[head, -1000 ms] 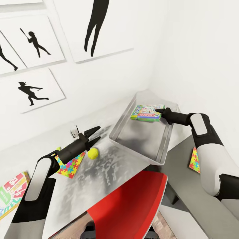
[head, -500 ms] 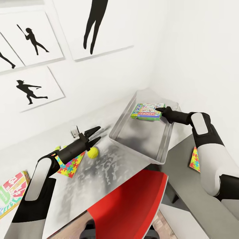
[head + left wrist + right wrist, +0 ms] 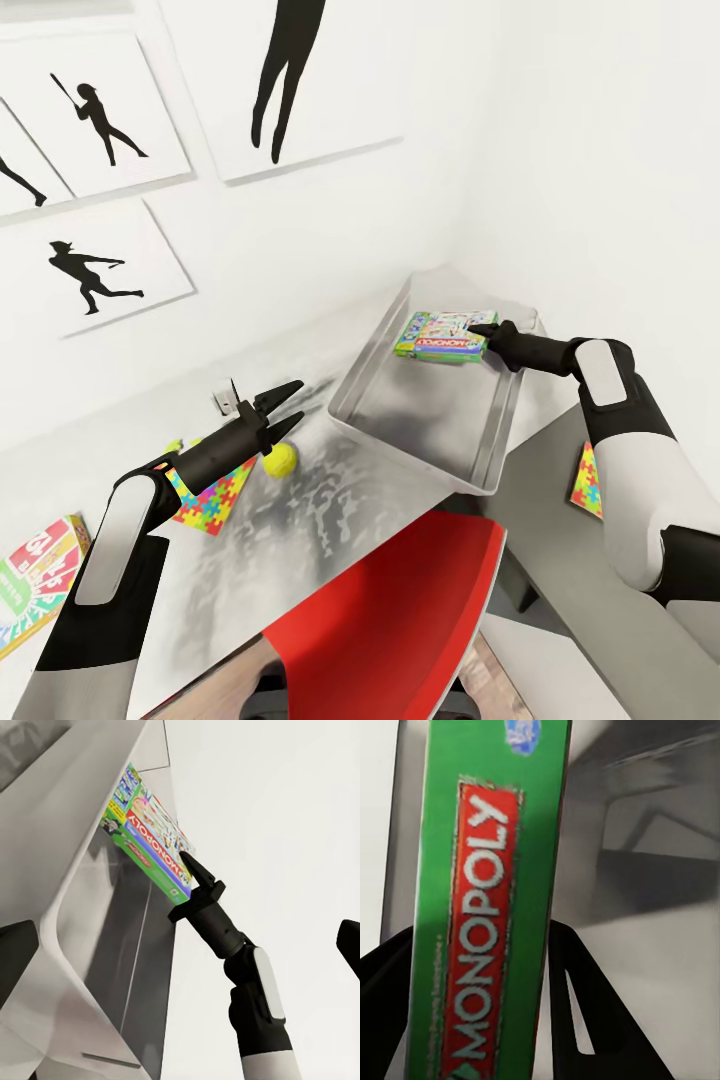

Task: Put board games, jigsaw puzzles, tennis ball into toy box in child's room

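Note:
The Monopoly board game (image 3: 440,337) hangs over the far end of the light grey toy box (image 3: 478,462), with my right gripper (image 3: 487,331) shut on its edge. The right wrist view has the red-banded board game (image 3: 480,907) between the black fingers (image 3: 577,1005). From the left wrist view I see this board game (image 3: 150,840) and the right gripper (image 3: 196,881) above the toy box's wall (image 3: 75,945). My left gripper (image 3: 288,405) is open just above the tennis ball (image 3: 280,460) on the table (image 3: 300,540). One jigsaw puzzle (image 3: 212,497) lies under my left forearm, another jigsaw puzzle (image 3: 587,483) on the dark grey section.
A green-yellow board game (image 3: 35,580) lies at the lower left beside my left arm. A red chair (image 3: 400,610) stands against the table's near edge. White walls with black baseball-player posters (image 3: 95,265) close in behind the table and at the right.
The view has shifted slightly. Both arms, the Monopoly box and the ball hold their places.

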